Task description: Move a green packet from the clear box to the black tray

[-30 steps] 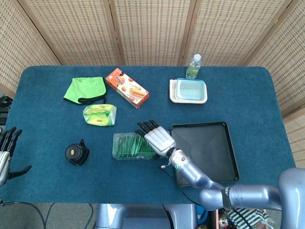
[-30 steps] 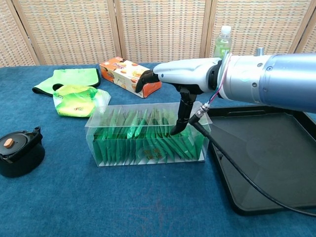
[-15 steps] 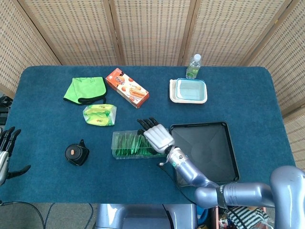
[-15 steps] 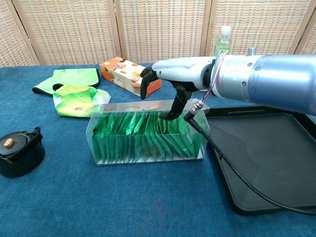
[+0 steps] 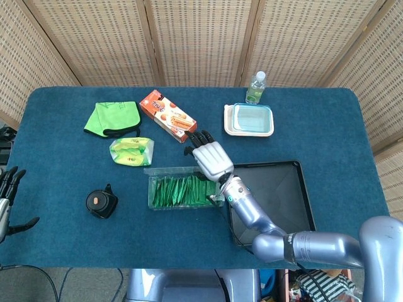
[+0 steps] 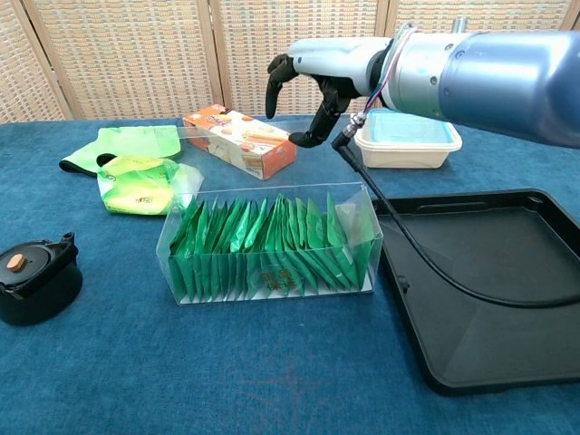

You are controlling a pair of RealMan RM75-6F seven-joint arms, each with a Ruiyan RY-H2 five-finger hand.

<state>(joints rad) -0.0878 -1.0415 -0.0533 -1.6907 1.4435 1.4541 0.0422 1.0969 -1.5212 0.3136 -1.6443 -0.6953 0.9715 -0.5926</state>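
Observation:
The clear box (image 5: 181,190) (image 6: 272,246) stands left of the black tray (image 5: 271,167) (image 6: 489,299), with several green packets (image 6: 263,237) upright in a row inside it. My right hand (image 5: 211,158) (image 6: 319,74) hovers above the box's far right corner, clear of the packets. Its fingers are apart and slightly curled, and I see nothing between them. Nothing lies in the tray. My left hand (image 5: 6,196) hangs at the table's left edge in the head view, fingers spread and empty.
A black kettle sits left of the box. Behind it lie a green snack bag (image 5: 132,151), a green cloth (image 5: 113,118) and an orange carton (image 5: 167,116). A lidded container (image 5: 249,119) and a bottle (image 5: 255,87) stand at the back.
My right hand has risen from the top of the clear box and moved back, away from the packets, holding nothing. The packets are still upright. The left hand barely moved.

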